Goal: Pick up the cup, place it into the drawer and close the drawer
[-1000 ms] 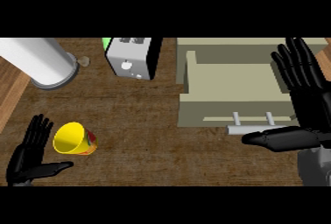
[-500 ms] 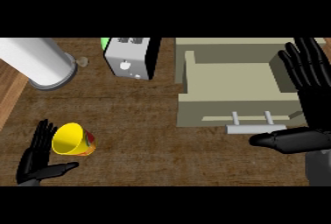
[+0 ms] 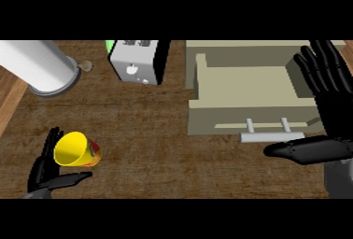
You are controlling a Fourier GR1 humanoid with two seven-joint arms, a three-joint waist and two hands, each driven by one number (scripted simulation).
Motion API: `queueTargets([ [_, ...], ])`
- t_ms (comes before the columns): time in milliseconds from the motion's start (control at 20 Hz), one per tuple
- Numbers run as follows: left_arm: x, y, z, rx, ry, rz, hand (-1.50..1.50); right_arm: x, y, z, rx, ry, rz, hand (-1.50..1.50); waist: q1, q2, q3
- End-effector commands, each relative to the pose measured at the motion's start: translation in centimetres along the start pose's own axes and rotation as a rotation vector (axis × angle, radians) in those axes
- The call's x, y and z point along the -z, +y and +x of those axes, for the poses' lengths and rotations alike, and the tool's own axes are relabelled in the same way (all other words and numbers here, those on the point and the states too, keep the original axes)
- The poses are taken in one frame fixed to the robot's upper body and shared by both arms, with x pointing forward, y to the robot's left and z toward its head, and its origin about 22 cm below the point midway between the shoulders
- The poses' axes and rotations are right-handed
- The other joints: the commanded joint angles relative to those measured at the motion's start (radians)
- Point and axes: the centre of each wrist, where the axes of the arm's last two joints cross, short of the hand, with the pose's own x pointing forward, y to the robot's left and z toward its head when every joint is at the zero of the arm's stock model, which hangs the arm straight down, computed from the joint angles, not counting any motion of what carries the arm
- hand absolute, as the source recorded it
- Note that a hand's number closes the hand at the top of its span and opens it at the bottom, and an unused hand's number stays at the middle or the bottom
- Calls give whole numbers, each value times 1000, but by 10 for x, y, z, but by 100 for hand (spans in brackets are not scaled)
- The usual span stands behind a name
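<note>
1 yellow cup (image 3: 74,150), red-banded, stands upright; left hand (image 3: 47,172) fingers straight beside it; drawer (image 3: 251,100) open.

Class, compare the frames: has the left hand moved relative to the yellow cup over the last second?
Yes. The left hand has shifted right, closing in on the yellow cup, which sits in place on the counter; its fingers now stand directly beside the cup.

Brown wood-grain counter (image 3: 158,140) fills most of the view. White toaster (image 3: 138,60) with two top slots stands at top centre, black side facing right. Small green thing (image 3: 109,46) shows just behind toaster's left edge, mostly hidden. Big white cylinder (image 3: 38,65) with grey rim stands upright at top left. Lighter wooden strip (image 3: 8,100) runs along the left edge.
</note>
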Motion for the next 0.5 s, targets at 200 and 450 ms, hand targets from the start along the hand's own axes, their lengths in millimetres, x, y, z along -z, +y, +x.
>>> queueTargets([
  [200,16,-20,1,-66,-104,-50,-150,-3,-7,-12,-2,-2,-8,-150,-3,2,0],
  [450,1,-21,-8,-131,-75,-88,-150,-7,-7,-7,-2,10,-12,-150,-5,2,0],
])
